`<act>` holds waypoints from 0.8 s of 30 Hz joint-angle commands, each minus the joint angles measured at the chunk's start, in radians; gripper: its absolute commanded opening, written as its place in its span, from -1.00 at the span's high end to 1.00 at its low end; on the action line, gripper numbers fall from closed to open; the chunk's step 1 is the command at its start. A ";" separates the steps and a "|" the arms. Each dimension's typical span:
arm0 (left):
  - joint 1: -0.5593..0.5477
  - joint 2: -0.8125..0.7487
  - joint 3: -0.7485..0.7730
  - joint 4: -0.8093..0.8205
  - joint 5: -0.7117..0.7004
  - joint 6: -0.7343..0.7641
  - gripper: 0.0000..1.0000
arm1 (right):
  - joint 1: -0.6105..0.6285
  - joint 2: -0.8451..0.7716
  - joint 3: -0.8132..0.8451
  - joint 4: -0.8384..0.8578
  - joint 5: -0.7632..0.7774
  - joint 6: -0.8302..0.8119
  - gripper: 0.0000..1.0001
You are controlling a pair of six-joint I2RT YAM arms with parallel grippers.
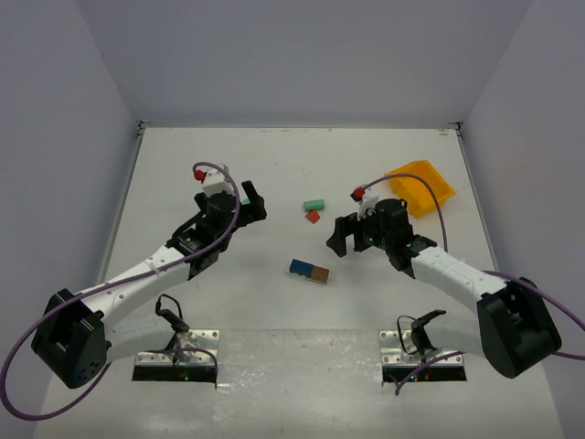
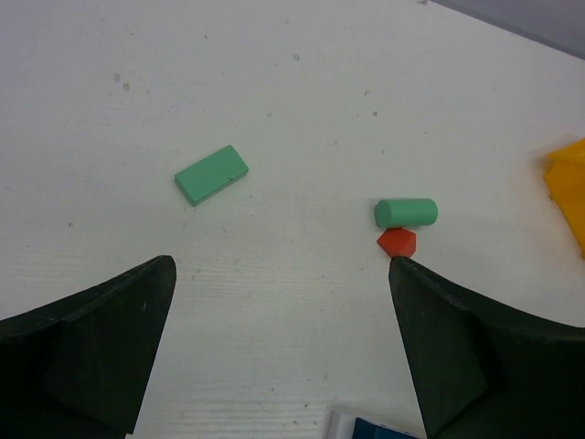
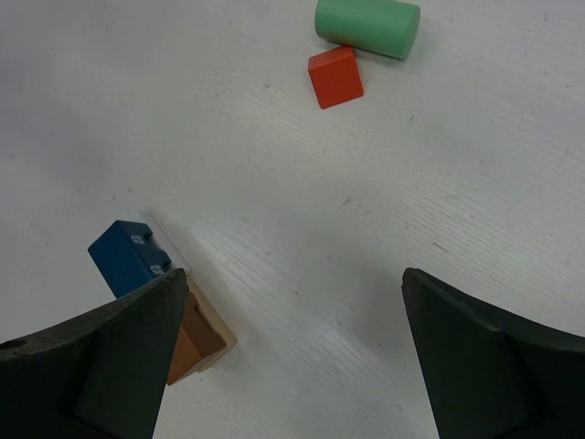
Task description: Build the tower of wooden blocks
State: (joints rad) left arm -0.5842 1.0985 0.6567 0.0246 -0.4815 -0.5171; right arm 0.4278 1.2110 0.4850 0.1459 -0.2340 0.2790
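Note:
The blocks lie loose on the white table. A mint cylinder (image 1: 314, 204) (image 3: 367, 26) rests on its side, touching a red block (image 1: 313, 217) (image 3: 335, 77). A blue block (image 1: 299, 267) (image 3: 128, 256) and a brown block (image 1: 318, 273) (image 3: 196, 343) lie end to end. A flat mint block (image 2: 211, 174) lies ahead of my left gripper (image 2: 281, 262) (image 1: 256, 203), which is open and empty. My right gripper (image 3: 293, 273) (image 1: 352, 240) is also open and empty, and its left finger partly covers the blue and brown pair.
A yellow plastic bin (image 1: 420, 187) (image 2: 569, 187) sits at the back right, behind the right arm. Grey walls enclose the table on the left, back and right. Purple cables loop off both wrists.

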 commanded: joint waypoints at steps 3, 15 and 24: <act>0.012 -0.001 0.002 0.055 0.029 0.003 -1.00 | 0.003 0.008 0.024 0.037 -0.001 -0.078 -0.97; 0.025 0.027 0.002 0.090 0.148 0.030 -1.00 | 0.026 0.380 0.572 -0.355 -0.110 -0.685 -0.97; 0.039 -0.014 -0.018 0.084 0.139 0.023 -1.00 | 0.028 0.655 0.866 -0.614 -0.160 -1.075 -0.97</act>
State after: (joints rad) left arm -0.5630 1.1280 0.6529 0.0624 -0.3496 -0.5011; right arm 0.4492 1.7781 1.2373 -0.2842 -0.3621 -0.5769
